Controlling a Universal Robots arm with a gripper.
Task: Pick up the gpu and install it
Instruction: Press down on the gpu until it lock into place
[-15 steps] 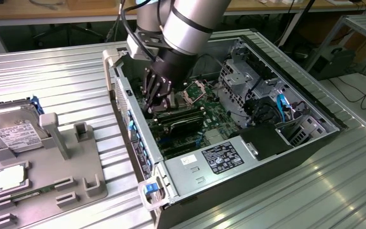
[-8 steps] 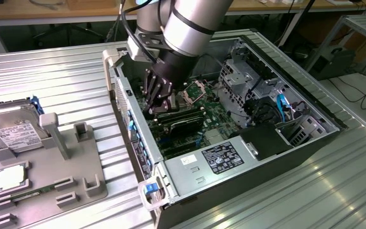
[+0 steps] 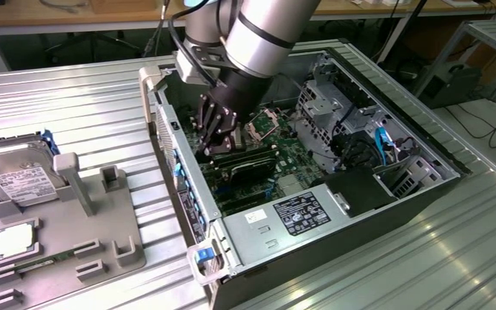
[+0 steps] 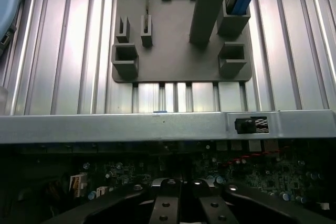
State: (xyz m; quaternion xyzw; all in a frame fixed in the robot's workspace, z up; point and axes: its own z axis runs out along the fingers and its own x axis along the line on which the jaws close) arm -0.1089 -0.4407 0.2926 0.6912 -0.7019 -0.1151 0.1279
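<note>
GPU card, a thin flat black board with a brownish edge, stands upright on its edge inside the open black computer case, low over the green motherboard and just beside the case's slotted rear wall. The black pincer on the silver-grey robot arm reaches down into the case and stands right at the card's upper edge, its dark fingers drawn close together. Whether they clamp the card or merely touch it cannot be told from the exterior view. In the wrist view the fingers sit side by side with almost no gap, above dark circuitry.

Toward the exterior view's right of the card stand a perforated metal drive cage, blue cables and a power supply with a black label.

Outside the case, on the ribbed metal counter, rests a grey plastic fixture tray with upright slots. A silver hard drive with a white label leans at its far end, a square processor chip lies in a pocket, and a narrow green memory stick lies near the tray's front. The wrist view looks across the case's rear wall onto that tray.
</note>
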